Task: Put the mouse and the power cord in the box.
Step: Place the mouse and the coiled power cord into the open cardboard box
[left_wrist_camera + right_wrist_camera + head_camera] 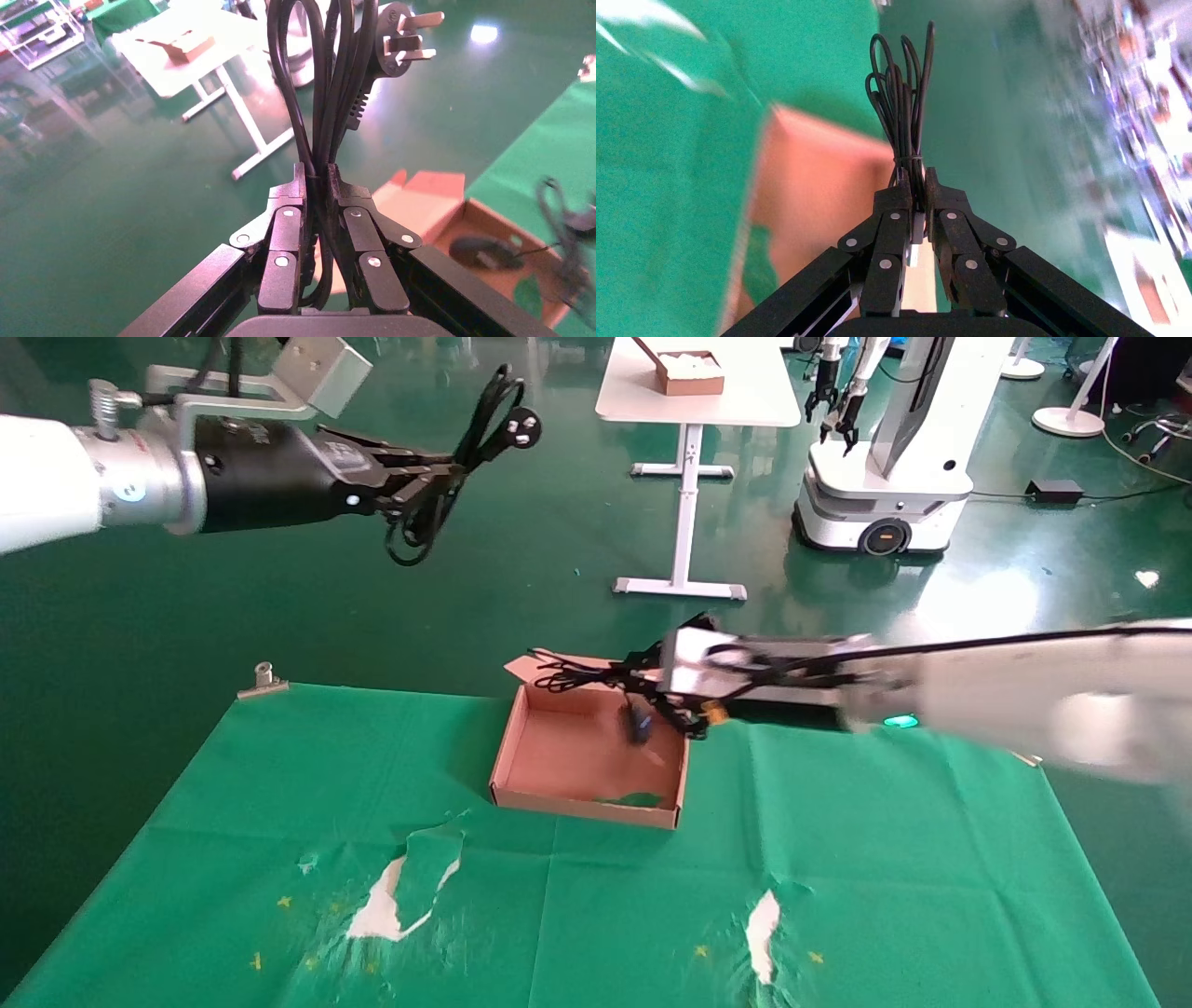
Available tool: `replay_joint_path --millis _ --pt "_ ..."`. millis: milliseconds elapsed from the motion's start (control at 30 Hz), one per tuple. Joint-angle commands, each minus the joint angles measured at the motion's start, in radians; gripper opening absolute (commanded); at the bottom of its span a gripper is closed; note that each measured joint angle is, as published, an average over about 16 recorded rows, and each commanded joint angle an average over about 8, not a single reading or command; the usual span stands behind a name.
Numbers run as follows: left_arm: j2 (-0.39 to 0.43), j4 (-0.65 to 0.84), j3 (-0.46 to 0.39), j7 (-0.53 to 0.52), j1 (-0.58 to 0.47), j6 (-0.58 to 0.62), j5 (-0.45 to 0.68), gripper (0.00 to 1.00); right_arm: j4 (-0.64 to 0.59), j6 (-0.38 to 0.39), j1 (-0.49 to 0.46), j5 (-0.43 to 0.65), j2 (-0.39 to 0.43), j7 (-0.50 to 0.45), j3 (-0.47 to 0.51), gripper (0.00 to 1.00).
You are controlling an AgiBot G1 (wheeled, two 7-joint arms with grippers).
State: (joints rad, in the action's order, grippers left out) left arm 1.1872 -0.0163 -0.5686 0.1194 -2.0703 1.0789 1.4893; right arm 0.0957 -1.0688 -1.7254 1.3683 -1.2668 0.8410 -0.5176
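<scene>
— what's around you?
— a desk (279,803) under a torn green cloth (885,859), a metal clip (263,680) at its far left corner, a white table (697,393) and another robot (885,458) on the floor beyond. nothing blocks the box (587,803).
— count the things.
— one box, open and brown, at the desk's far edge; one mouse (637,721), small and black, blurred over the box's floor; one power cord (475,439), thick black loops with a three-pin plug.
— and your jaws?
— my left gripper (438,481) is clamped on the power cord, high and left of the box. my right gripper (643,680) pinches the mouse's thin bundled cable (902,105) over the box's far edge.
</scene>
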Motion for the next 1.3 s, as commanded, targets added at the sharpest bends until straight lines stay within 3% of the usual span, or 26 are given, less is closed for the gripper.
replay_joint_path --millis 33,133,300,533,767,933,1133,1233,1300 --pt "-0.007 0.001 -0.005 -0.001 -0.011 0.002 0.007 0.0 -0.035 0.089 0.016 0.003 -0.052 0.012 -0.001 0.02" --pt "-0.019 -0.013 -0.028 0.035 -0.015 0.043 0.04 0.0 -0.049 0.173 0.055 -0.002 -0.082 0.013 0.002 0.39" --pt "-0.017 -0.035 -0.074 0.108 -0.01 0.109 0.105 0.0 -0.028 0.203 0.093 -0.013 -0.089 0.01 0.004 1.0" --pt "0.047 -0.024 -0.111 0.14 0.027 0.091 0.156 0.0 -0.015 0.196 0.108 -0.046 -0.078 0.007 0.016 1.0" --pt "0.156 -0.052 -0.127 0.166 0.117 -0.08 0.176 0.0 -0.024 0.138 0.087 -0.096 -0.001 0.044 0.049 1.0" --pt "0.185 -0.17 -0.149 0.161 0.237 -0.215 0.162 0.0 0.001 -0.032 0.038 -0.117 0.118 0.085 0.062 1.0" --pt "0.185 -0.317 -0.238 0.116 0.32 -0.235 0.156 0.0 0.035 -0.316 -0.033 -0.137 0.27 0.097 0.071 1.0" --pt "0.183 -0.354 -0.285 0.07 0.326 -0.238 0.152 0.0 0.041 -0.383 -0.061 -0.142 0.32 0.089 0.074 1.0" --pt "0.183 -0.362 -0.312 0.021 0.318 -0.248 0.149 0.1 0.044 -0.399 -0.073 -0.143 0.338 0.083 0.074 1.0"
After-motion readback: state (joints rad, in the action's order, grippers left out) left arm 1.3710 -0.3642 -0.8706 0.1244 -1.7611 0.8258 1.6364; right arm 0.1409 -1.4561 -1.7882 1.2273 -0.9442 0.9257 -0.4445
